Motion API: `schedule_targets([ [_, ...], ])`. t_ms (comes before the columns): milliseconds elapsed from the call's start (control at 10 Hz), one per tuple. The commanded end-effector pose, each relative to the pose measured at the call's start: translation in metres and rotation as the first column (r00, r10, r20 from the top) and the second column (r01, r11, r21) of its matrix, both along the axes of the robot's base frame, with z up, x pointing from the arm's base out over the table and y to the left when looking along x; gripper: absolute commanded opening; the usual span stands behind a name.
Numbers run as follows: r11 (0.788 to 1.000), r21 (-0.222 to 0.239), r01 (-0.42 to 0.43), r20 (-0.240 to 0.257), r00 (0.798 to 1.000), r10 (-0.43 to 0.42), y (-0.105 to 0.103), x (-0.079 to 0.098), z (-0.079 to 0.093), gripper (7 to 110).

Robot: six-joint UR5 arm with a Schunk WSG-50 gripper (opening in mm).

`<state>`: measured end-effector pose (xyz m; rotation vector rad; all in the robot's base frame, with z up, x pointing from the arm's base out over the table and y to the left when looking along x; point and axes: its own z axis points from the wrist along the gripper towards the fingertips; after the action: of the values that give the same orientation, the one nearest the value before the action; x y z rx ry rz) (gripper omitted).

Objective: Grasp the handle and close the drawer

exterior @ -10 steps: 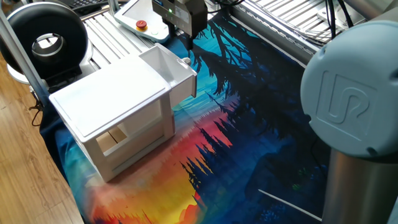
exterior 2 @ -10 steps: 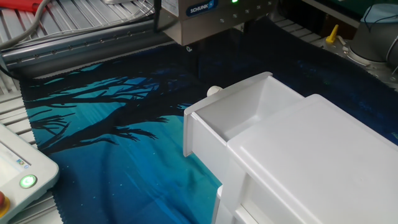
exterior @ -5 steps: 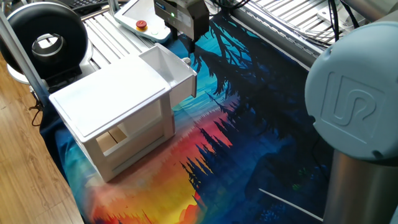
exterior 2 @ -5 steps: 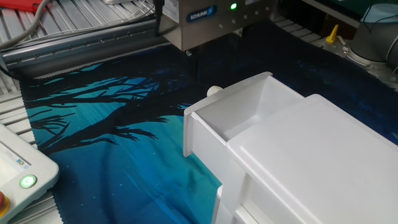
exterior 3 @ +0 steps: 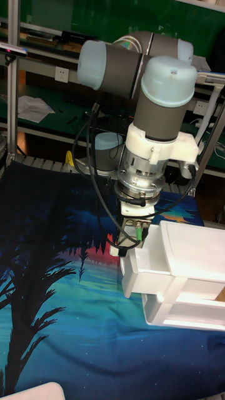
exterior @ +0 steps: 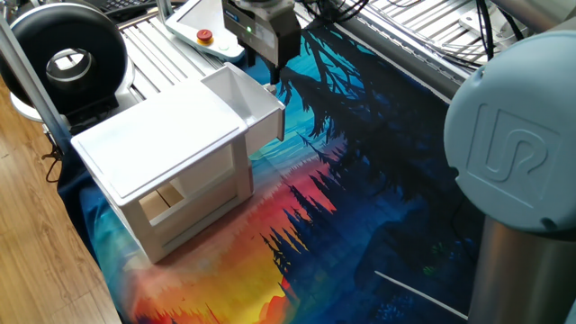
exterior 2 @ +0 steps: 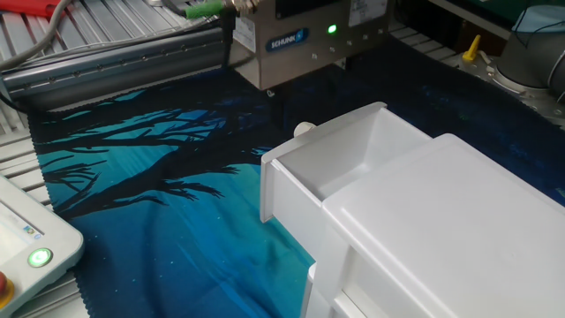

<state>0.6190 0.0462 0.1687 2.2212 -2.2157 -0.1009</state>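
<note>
The white drawer (exterior: 245, 97) stands pulled out of the small white cabinet (exterior: 162, 144), and its inside looks empty. On its front panel is the handle (exterior: 269, 88), a tiny whitish knob. My gripper (exterior: 274, 74) hangs just above and behind the knob, without touching it. In the other fixed view the gripper (exterior 2: 275, 92) is above the handle (exterior 2: 303, 129), with the drawer (exterior 2: 344, 159) below. Dark fingers blend into the dark cloth, so their gap is unclear. In the tall fixed view the gripper (exterior 3: 133, 236) sits right at the drawer (exterior 3: 145, 274) front.
A printed cloth (exterior: 360, 180) covers the table. A teach pendant (exterior: 202, 27) and a black round device (exterior: 67, 58) lie behind the cabinet. Metal rails (exterior 2: 106, 62) run along the cloth's far edge. The arm's grey base (exterior: 513, 180) stands at the right.
The gripper has come down closer to the handle over the last second. Drawer and cabinet have not moved.
</note>
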Motion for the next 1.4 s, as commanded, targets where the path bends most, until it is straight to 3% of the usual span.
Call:
schedule_targets([
  [0,0.996,0.056,0.062,-0.006,0.998,-0.062,0.011,-0.001,-0.013,66],
  [400,0.998,0.046,0.048,-0.006,0.999,-0.048,0.003,-0.004,-0.018,66],
  [600,1.0,-0.003,0.014,-0.003,1.0,-0.014,-0.01,-0.005,-0.019,66],
  [700,1.0,-0.004,0.025,-0.002,1.0,-0.025,-0.01,-0.004,-0.019,66],
  [800,0.999,-0.04,0.024,0.019,1.0,-0.024,-0.018,0.001,-0.02,66],
  [1200,0.998,-0.015,0.055,0.043,0.998,-0.054,-0.017,0.005,-0.025,66],
  [1300,0.999,-0.031,0.029,0.018,0.999,-0.029,-0.021,0.0,-0.026,66],
])
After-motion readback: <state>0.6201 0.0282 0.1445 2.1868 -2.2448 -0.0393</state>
